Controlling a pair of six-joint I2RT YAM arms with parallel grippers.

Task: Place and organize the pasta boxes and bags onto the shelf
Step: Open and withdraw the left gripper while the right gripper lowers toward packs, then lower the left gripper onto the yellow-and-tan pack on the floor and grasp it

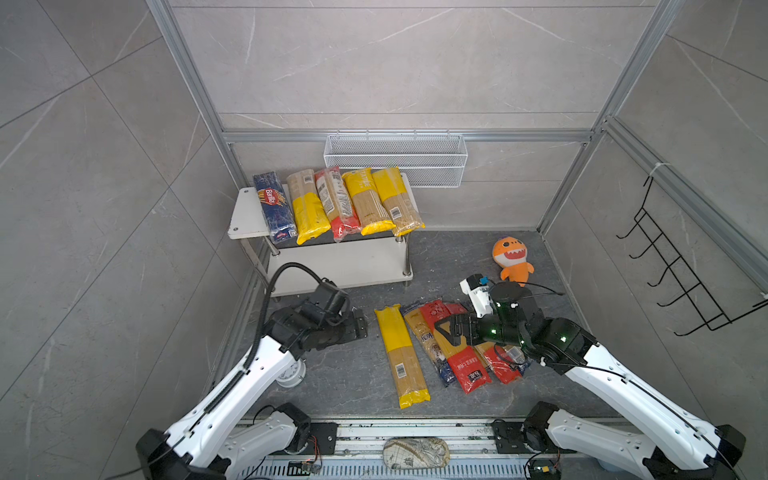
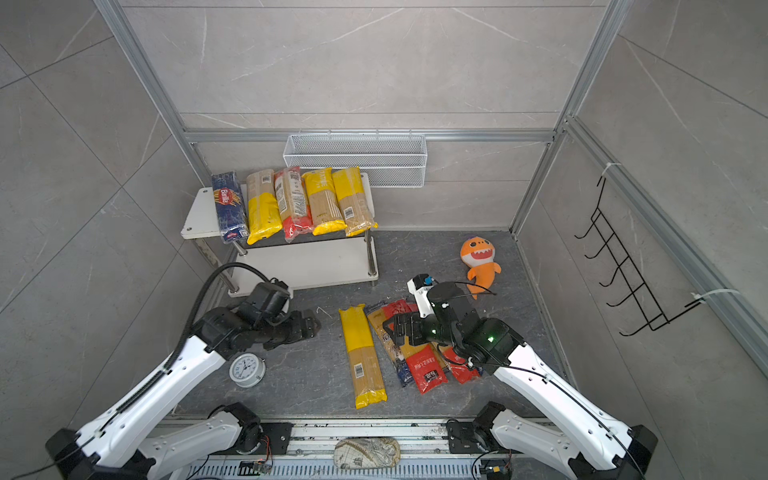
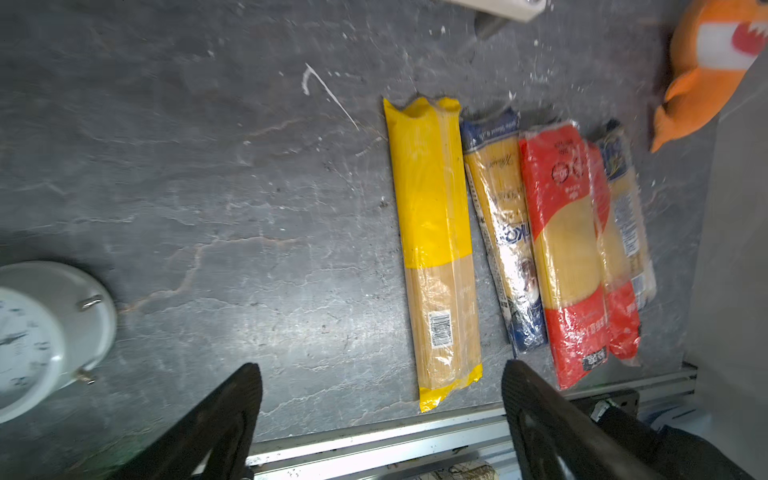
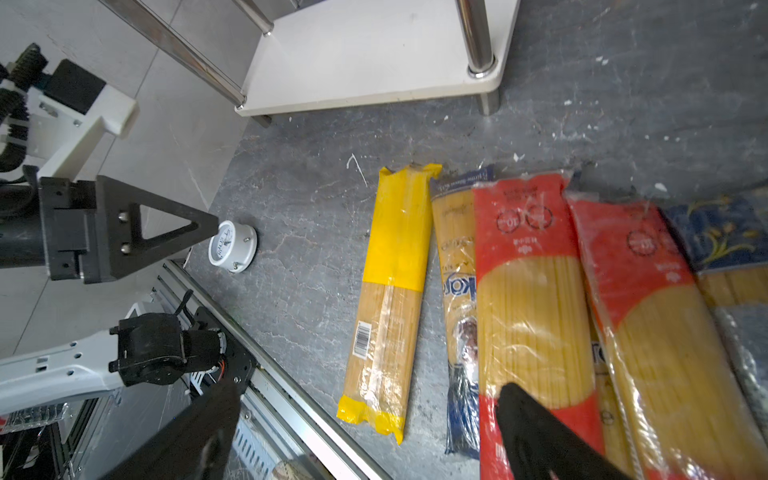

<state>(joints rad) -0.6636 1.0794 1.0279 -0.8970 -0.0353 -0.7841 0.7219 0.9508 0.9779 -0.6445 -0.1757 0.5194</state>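
**White shelf carries five packs; more lie on the floor**

White and two-tiered, the shelf (image 1: 248, 212) holds a row of five pasta packs (image 1: 338, 203) side by side on its top board, with the dark-blue Barilla pack (image 1: 274, 208) at the left end. On the grey floor (image 1: 345, 374) in front of the shelf you have the yellow-ended pack (image 1: 401, 357) lying just beside overlapping red and blue-ended packs (image 1: 469, 370). Your right gripper (image 4: 365, 392) hovers over those, jaws spread wide, holding nothing. Your left gripper (image 3: 380, 366), in front of the shelf, also stands wide apart and empty. Right of the shelf sits an orange plush shark (image 1: 510, 259). A white clock (image 2: 247, 370) lies before the shelf's left end.
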